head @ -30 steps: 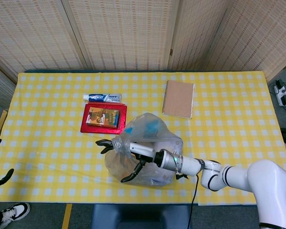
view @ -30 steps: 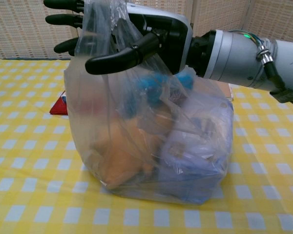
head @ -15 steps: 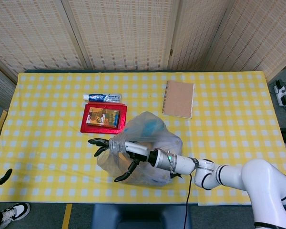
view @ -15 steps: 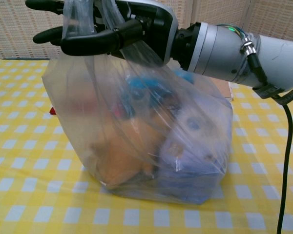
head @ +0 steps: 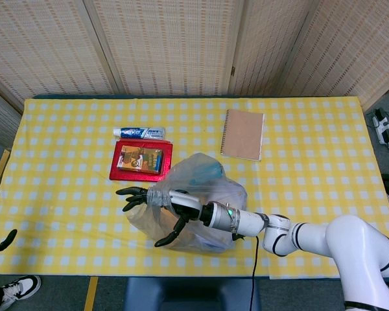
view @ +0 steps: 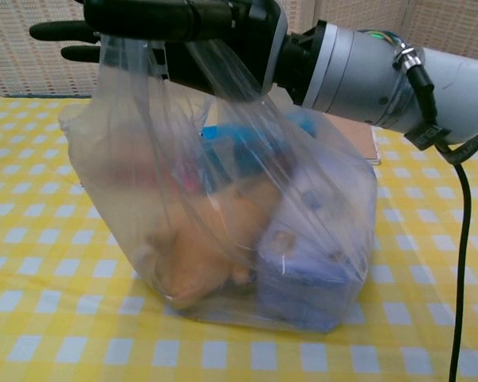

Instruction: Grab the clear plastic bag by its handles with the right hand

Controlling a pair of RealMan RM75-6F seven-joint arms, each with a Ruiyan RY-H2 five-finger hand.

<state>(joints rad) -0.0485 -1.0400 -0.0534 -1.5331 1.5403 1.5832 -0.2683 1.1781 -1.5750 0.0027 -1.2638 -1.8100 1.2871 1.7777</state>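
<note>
The clear plastic bag (head: 211, 194) stands near the table's front edge, filled with orange, blue and pale items (view: 247, 239). My right hand (head: 157, 207) reaches in from the right at the bag's top left. Its fingers (head: 131, 192) are stretched out and spread apart, with the thumb (head: 168, 236) pointing toward the front edge. In the chest view the bag's handles (view: 223, 68) drape over the right hand (view: 191, 20) and are pulled taut up and to the left. No finger curls around them. My left hand (head: 1, 243) shows only as dark spread fingers at the lower left edge, holding nothing.
A yellow checked cloth (head: 65, 188) covers the table. Behind the bag lie a red tray (head: 141, 162) with a packet in it and a toothpaste tube (head: 139, 132). A brown spiral notebook (head: 242, 134) lies at the back right. A cable (view: 462, 239) hangs from my right forearm.
My right hand has slid left and risen, dragging the handles with it. The bag's top is now stretched out to the left and its film is tighter.
</note>
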